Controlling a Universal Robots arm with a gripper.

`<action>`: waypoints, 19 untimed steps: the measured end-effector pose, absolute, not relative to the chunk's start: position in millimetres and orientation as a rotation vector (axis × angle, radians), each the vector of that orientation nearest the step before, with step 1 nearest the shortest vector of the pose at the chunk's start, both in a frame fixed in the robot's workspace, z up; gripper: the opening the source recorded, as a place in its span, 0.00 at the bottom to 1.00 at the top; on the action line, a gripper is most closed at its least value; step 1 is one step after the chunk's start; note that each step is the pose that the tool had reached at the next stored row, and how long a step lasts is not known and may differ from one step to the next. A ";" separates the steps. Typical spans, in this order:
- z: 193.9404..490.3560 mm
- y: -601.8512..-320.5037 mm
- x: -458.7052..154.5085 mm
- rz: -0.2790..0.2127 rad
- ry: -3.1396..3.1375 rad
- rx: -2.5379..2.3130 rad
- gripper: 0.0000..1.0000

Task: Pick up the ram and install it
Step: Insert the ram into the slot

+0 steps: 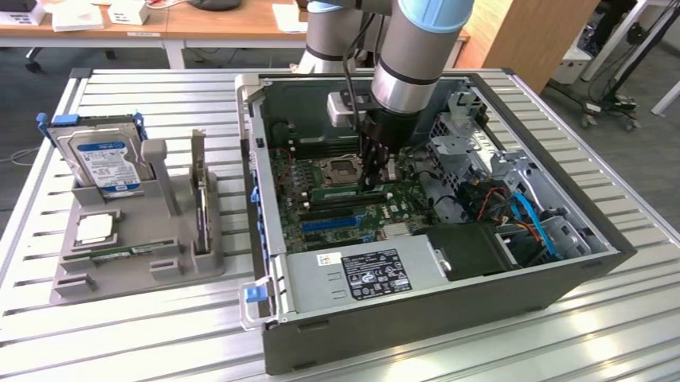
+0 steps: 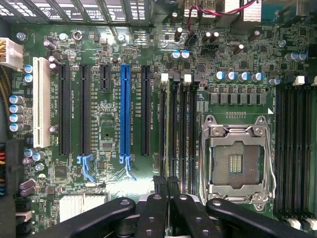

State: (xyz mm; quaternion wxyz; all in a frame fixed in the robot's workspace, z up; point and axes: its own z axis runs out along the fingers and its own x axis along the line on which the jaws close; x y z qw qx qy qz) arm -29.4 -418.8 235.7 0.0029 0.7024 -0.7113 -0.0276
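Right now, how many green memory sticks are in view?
2: one lies in the grey holder, exterior view's left. Another is at the fingers.

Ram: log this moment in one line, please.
pincer: shut, low inside computer case | over: memory slots beside processor socket | held: cannot tell | ram: one lying in grey tray

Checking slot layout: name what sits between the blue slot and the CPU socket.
Wrist view: one black expansion slot and a bank of memory slots lie between the blue slot and the CPU socket.
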 end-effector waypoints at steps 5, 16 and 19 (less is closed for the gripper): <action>235.5 -418.4 -29.4 -0.087 -2.230 2.203 0.12; 233.7 -418.5 -29.4 -0.087 -2.230 2.204 0.12; 233.6 -418.9 -29.4 -0.087 -2.230 2.204 0.12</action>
